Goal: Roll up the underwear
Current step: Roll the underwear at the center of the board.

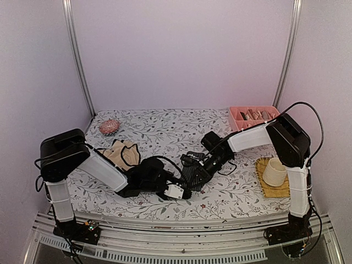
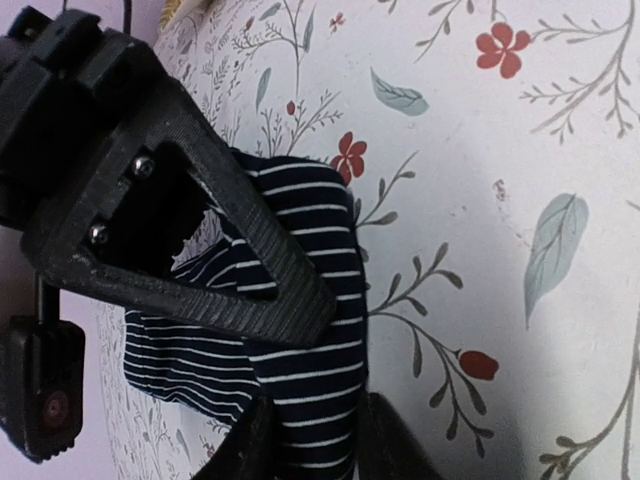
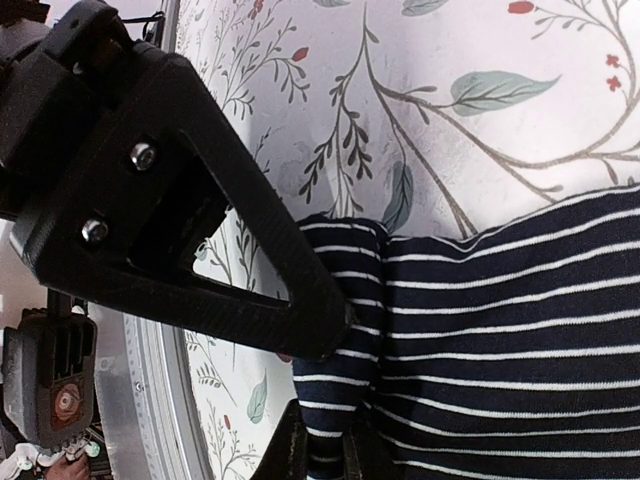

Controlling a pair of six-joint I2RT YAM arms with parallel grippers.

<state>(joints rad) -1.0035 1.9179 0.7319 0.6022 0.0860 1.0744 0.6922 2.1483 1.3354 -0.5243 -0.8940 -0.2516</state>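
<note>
Far left of the worktop: a round reddish hairbrush, no part of the job. Just right of it lies the beige underwear, loosely spread and crumpled, with nothing holding it.

Centre, near the front: the navy striped underwear is bunched between the two arms. The left fingers straddle one end. In the left wrist view a striped fold runs between them, but I cannot tell whether they pinch it or only bracket it. The right fingers are clenched on the opposite edge, and the hem puckers where they bite.

Right side: a cream cup stands on a yellow mat, and a pink tray sits at the back. Both are well apart from the cloth.

Handling, my judgement: the fabric is thin, light, limp and stretchy. It will not hold a shape and will sag or unroll if let go. It will drag on the patterned cover rather than slide. The best hold is on a hem or waistband, where the layers are doubled. With one hold at each end, the strip could be kept taut while it is turned over on itself. There is no breakage risk. The main hazards are catching only one layer or pinching the worktop cover along with the cloth.
</note>
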